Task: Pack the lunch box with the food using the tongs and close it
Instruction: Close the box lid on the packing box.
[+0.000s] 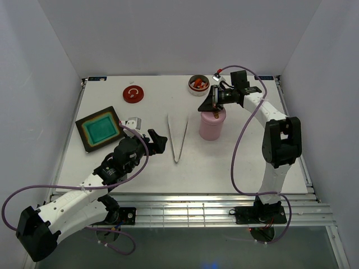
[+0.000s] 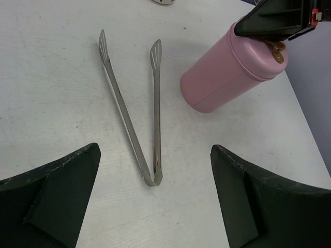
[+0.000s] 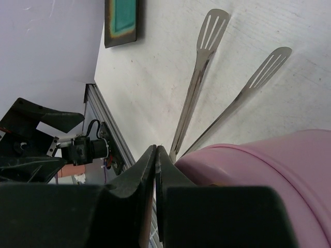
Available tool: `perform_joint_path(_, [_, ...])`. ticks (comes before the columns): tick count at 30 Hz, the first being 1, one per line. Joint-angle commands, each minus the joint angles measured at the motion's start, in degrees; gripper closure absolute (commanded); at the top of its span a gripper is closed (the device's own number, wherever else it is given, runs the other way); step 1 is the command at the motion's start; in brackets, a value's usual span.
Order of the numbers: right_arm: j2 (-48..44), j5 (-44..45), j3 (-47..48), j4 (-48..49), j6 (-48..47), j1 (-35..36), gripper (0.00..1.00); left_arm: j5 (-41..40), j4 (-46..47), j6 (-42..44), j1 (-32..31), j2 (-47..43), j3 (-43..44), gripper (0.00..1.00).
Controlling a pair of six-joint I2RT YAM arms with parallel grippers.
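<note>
Spread as wide as they go, the fingers (image 2: 67, 175) of the left gripper (image 2: 155, 155) hover well above the tabletop (image 2: 51, 103). The tongs (image 2: 156, 119) lie flat between them, hinge end nearest, a line-up that looks meant for closing on the two thin arms near the joint. Farther off, the right gripper (image 1: 210, 106) has its fingers pressed together at the top of the upright pink lunch box (image 1: 212, 128), probably to steady it, while the food (image 1: 198, 84) sits in a round bowl (image 1: 198, 93) near the far edge.
</note>
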Motion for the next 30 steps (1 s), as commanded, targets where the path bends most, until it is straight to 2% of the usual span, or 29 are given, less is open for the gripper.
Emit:
perform_joint_path(1, [4.0, 7.3, -0.5, -6.1, -2.7, 0.6, 0.92, -1.0, -1.3, 0.1, -0.1, -1.6, -0.3, 0.02])
perform_joint_path(8, [1.3, 7.4, 1.6, -7.6, -3.2, 0.6, 0.92, -1.2, -1.2, 0.0, -0.1, -1.9, -0.4, 0.02])
perform_joint_path(16, [-2.7, 1.9, 12.3, -7.7, -0.2, 0.2, 0.92, -1.4, -1.0, 0.0, 0.0, -1.6, -0.5, 0.02])
perform_joint_path(18, [-3.5, 0.3, 12.1, -7.2, 0.4, 0.2, 0.92, -1.5, -1.0, 0.0, -0.1, -1.6, -0.5, 0.02])
perform_joint_path(22, [-6.6, -1.2, 4.1, -2.3, 0.7, 0.2, 0.92, -1.5, -1.0, 0.0, -0.1, -1.7, -0.6, 0.02])
perform_joint_path(26, [-8.1, -2.8, -10.2, 7.4, 2.9, -0.3, 0.92, -1.4, -0.8, 0.0, -0.1, -1.6, -0.6, 0.02])
perform_joint_path(30, [-4.4, -3.3, -13.8, 8.2, 1.6, -0.6, 0.92, -1.7, -1.0, 0.1, -0.1, -1.4, -0.5, 0.02])
